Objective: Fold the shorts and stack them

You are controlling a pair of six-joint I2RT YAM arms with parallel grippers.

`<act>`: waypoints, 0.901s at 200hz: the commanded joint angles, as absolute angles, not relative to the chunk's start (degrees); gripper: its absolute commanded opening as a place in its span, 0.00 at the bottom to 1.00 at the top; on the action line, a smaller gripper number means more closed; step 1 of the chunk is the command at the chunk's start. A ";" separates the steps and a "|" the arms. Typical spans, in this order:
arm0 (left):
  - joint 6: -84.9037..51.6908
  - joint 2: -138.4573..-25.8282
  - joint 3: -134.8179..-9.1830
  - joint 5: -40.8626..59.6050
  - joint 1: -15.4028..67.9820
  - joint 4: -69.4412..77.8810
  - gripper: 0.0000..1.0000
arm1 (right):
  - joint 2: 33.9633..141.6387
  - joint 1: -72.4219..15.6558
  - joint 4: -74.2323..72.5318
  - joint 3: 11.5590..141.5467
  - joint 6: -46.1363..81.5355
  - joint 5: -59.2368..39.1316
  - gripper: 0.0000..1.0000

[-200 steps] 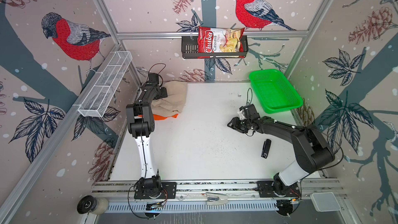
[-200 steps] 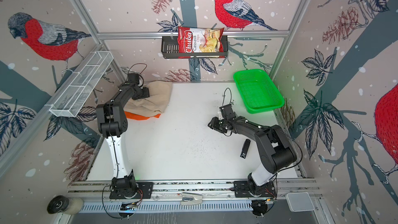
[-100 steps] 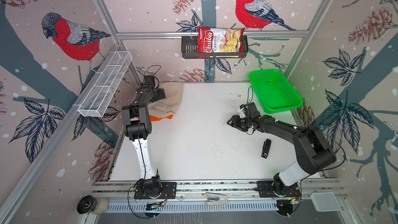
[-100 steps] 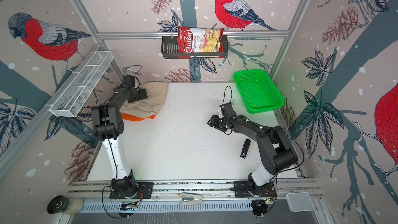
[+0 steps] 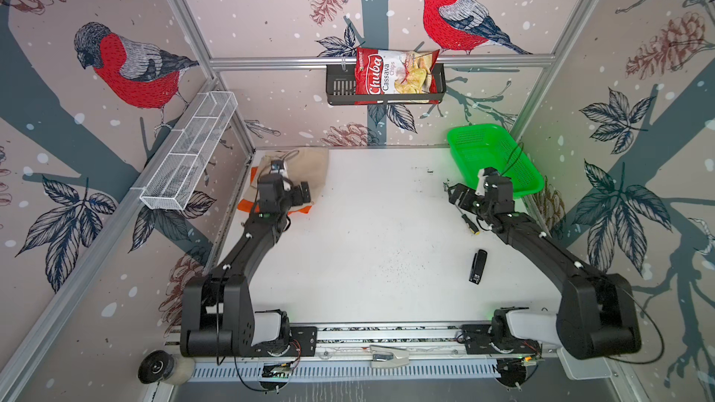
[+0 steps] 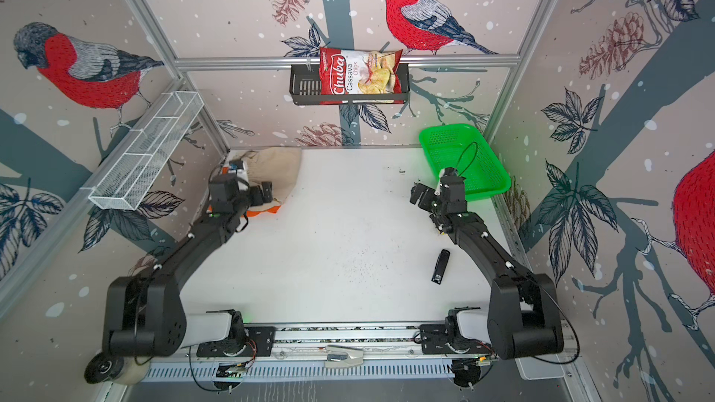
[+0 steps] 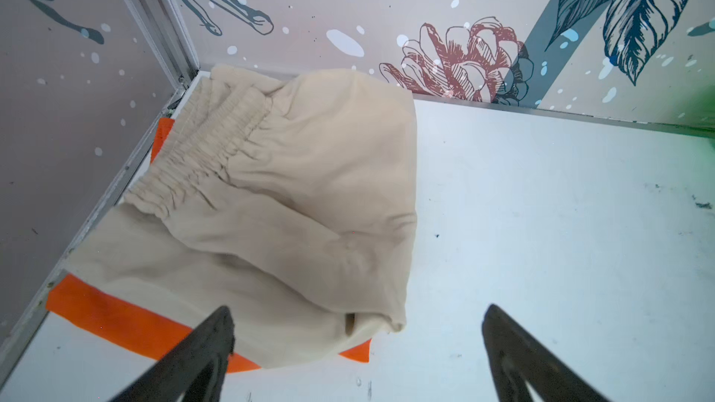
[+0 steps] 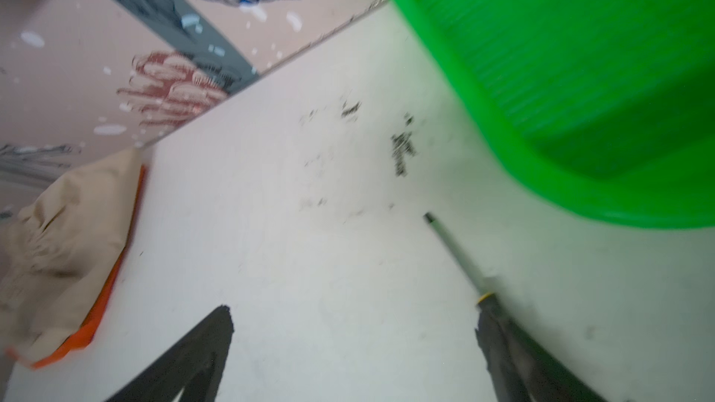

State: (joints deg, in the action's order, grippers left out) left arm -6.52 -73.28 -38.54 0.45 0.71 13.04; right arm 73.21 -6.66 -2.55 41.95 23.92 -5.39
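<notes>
Two shorts: beige pair, orange pair; one basket, one screwdriver.

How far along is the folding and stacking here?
Looks done: beige shorts lie folded on the orange shorts in the far left corner. In hand: nothing; left gripper and right gripper are open, empty. Left: perhaps neatening the rumpled beige pair.

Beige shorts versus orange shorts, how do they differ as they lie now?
The beige shorts lie on top; the orange shorts lie underneath. The beige shorts show almost whole, gathered waistband included; the orange shorts show only as strips poking out at the edges. The beige shorts look rumpled with soft creases; the visible orange shorts edge looks flat. Both sit stacked in the far left corner of the table.
</notes>
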 commanded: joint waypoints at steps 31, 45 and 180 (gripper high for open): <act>-4.91 -71.93 -19.62 -4.73 0.97 45.50 0.98 | 68.77 1.15 -22.86 29.99 7.34 -3.85 0.99; -4.52 -74.99 -17.14 -3.42 1.00 50.89 0.98 | 67.66 1.91 -28.03 25.73 4.89 -3.00 0.99; -4.47 -88.75 -6.83 -17.69 1.17 85.94 0.99 | 76.41 2.64 -58.62 13.82 6.11 -1.51 0.99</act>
State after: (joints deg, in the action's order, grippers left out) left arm -3.27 -88.05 -3.99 -14.17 1.13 82.26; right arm 74.48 2.74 -53.60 12.16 6.42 -2.79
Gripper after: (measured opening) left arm 0.987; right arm 0.996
